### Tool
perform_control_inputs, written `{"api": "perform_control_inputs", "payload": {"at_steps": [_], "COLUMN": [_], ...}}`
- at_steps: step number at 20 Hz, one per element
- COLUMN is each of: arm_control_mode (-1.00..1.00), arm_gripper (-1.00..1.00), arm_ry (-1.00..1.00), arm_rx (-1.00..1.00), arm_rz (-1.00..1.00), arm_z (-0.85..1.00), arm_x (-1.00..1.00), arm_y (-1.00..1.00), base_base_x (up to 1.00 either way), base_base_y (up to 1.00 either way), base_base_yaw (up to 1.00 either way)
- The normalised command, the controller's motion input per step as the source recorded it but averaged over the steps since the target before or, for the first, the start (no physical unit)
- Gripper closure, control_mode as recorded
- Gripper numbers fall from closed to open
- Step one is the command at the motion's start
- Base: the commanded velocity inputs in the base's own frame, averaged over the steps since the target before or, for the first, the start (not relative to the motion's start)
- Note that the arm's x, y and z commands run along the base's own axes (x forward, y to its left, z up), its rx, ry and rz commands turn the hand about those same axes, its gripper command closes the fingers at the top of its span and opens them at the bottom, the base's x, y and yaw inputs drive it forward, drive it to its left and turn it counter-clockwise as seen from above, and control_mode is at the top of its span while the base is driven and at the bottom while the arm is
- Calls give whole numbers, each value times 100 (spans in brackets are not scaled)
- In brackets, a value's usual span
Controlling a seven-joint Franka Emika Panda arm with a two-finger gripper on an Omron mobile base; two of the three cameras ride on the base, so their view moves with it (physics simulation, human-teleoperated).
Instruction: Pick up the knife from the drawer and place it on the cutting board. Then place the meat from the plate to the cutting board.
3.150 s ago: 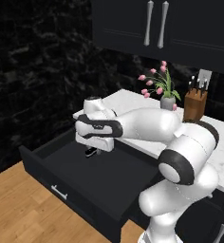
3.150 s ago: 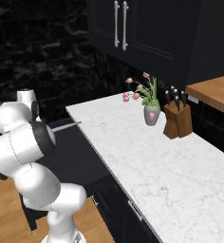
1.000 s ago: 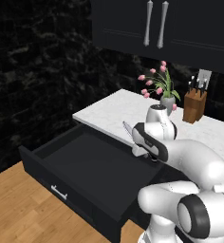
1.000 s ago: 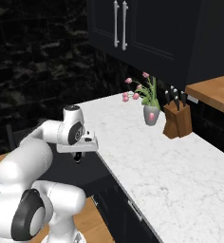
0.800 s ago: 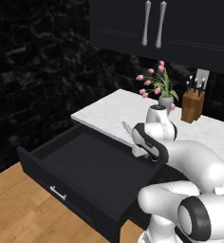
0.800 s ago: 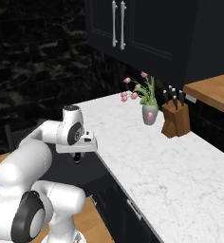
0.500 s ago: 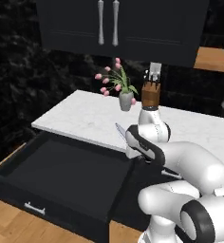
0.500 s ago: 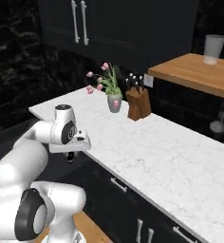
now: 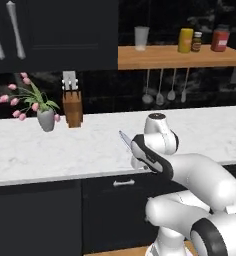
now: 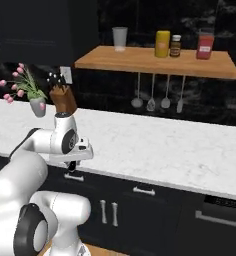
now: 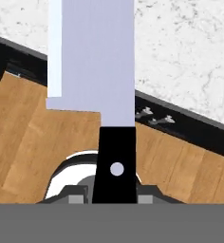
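Observation:
My gripper (image 11: 115, 193) is shut on the black handle of the knife (image 11: 92, 57), whose broad silver blade points away from the hand over the counter edge. In the left base view the gripper (image 9: 136, 153) hangs just in front of the white marble counter (image 9: 85, 150), and the knife (image 9: 124, 140) blade sticks up and to the left of it. From the right base view the gripper (image 10: 71, 165) sits low at the counter's (image 10: 165, 145) front edge. The drawer is partly in view at the lower left; the cutting board, the meat and the plate are out of view.
A brown knife block (image 9: 72, 107) (image 10: 64, 100) and a vase of pink flowers (image 9: 46, 119) (image 10: 37, 106) stand at the back left. A wooden shelf (image 9: 180, 56) (image 10: 155, 62) carries a cup and jars, with utensils (image 9: 165, 95) hanging under it. Black cabinet fronts (image 9: 121, 183) run below; wood floor (image 11: 38, 137) lies underneath.
The whole picture has shifted: the base has driven right along the counter, so the open drawer has shifted to the lower left edge and the shelf has come in. The knife stays in the shut gripper.

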Motion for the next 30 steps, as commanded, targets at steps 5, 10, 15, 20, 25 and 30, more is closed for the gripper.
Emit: {"api": "perform_control_inputs", "payload": {"at_steps": [5,10,15,20,25,30], "arm_control_mode": [100,100,100,100,100,100], "arm_gripper": [100,100,100,100,100,100], "arm_ry": [0,0,0,0,0,0], "arm_rx": [0,0,0,0,0,0], "arm_rz": [0,0,0,0,0,0], "arm_z": [0,0,0,0,0,0], "arm_x": [0,0,0,0,0,0], "arm_y": [0,0,0,0,0,0], "base_base_x": [0,1,11,60,87,100], "base_base_y": [-94,-100,-100,-100,-100,-100], "base_base_yaw": [-73,-64,-57,-45,-11,2]}}
